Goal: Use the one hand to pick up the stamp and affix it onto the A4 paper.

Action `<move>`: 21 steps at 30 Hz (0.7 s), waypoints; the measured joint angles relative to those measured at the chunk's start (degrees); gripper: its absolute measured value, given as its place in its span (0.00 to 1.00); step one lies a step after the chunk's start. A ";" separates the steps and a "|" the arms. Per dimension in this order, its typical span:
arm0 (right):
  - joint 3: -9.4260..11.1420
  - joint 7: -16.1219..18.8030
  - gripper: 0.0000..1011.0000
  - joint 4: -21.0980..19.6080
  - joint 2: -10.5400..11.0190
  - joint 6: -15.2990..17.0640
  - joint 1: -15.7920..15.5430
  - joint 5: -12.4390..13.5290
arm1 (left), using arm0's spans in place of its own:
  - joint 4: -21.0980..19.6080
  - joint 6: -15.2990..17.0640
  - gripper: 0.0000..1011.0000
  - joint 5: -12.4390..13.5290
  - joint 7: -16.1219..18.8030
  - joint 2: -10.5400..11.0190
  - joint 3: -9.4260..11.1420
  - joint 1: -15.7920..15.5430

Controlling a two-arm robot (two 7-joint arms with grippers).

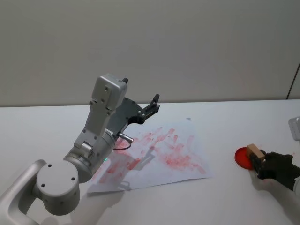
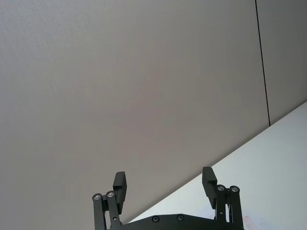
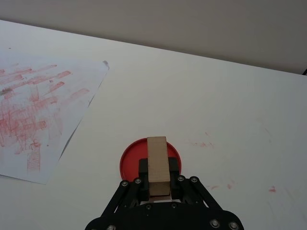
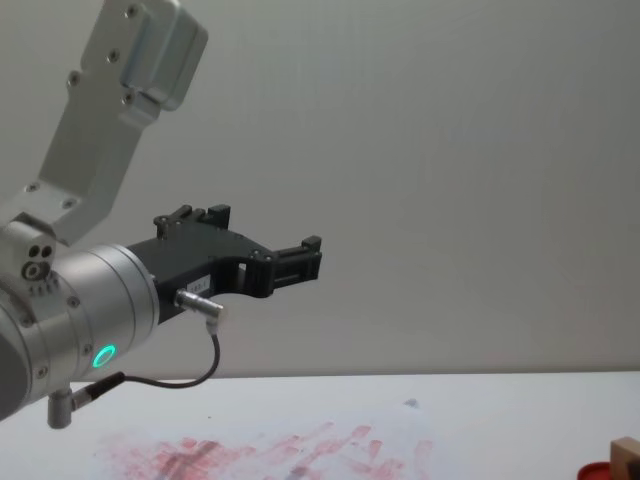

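Clamping stamp (image 3: 157,158) in right claw (image 3: 158,171) over red ink pad (image 3: 130,159): lift straight, carry level to A4 paper (image 3: 43,105), press flat. Parked aloft, left claw (image 2: 163,178) spread empty.

The left gripper (image 2: 163,175) hangs raised, its fingers spread wide. The right gripper (image 3: 158,168) sits low, the stamp (image 3: 158,152) clamped between its fingers.

red ink pad (image 3: 129,162) on white table (image 3: 225,91) | red smudges (image 3: 201,143) beside pad | grey wall (image 1: 197,47) behind
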 joint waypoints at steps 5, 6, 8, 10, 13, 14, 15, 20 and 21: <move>-0.12 0.40 0.21 0.02 -0.07 -0.55 0.11 -0.26 | 0.00 0.00 0.99 0.00 0.00 0.00 0.00 0.00; -0.14 0.56 0.21 0.02 -0.09 -0.80 0.15 -0.34 | 0.00 0.00 0.99 0.00 0.00 0.00 0.00 0.00; -0.18 0.86 0.21 0.02 -0.14 -1.21 0.25 -0.50 | 0.00 0.00 0.99 0.00 0.00 0.00 0.00 0.00; -0.28 1.45 0.21 0.01 -0.23 -1.97 0.47 -0.78 | 0.00 0.00 0.99 0.00 0.00 0.00 0.00 0.00; -0.47 2.54 0.21 -0.14 -0.42 -3.27 0.90 -1.13 | 0.00 0.00 0.99 0.00 0.00 0.00 0.00 0.00; -0.50 2.83 0.21 -0.18 -0.45 -3.58 0.97 -1.21 | 0.00 0.00 0.99 0.00 0.00 0.00 0.00 0.00; -0.59 3.14 0.21 -0.24 -0.54 -3.91 1.14 -1.27 | 0.00 0.00 0.99 0.00 0.00 0.00 0.00 0.00; -1.11 5.74 0.21 -0.41 -1.20 -6.25 2.25 -1.78 | 0.00 0.00 0.99 0.00 0.00 0.00 0.00 0.00; -1.32 6.69 0.21 -0.41 -1.49 -6.98 2.69 -1.91 | 0.00 0.00 0.99 0.00 0.00 0.00 0.00 0.00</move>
